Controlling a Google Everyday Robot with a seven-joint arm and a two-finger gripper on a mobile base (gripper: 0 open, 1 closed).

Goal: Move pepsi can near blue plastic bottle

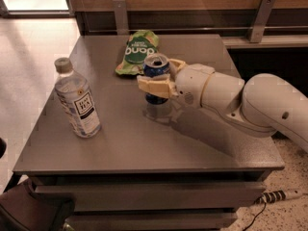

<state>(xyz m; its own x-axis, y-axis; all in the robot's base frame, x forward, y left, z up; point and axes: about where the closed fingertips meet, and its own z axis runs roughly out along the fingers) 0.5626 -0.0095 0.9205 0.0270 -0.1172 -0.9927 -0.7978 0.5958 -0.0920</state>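
Note:
The pepsi can (155, 69), dark blue with a silver top and pull tab, is held upright just above the grey table (120, 148), near its middle. My gripper (157, 77) reaches in from the right on a white arm and is shut on the can, one beige finger in front of it and one behind. The blue plastic bottle (77, 100), clear with a grey-white cap and a white label, stands upright at the table's left side, well to the left of the can.
A green snack bag (137, 52) lies at the table's back, just behind the can. A wooden wall with metal brackets (260, 18) runs behind the table. A power strip (276, 195) lies on the floor at the right.

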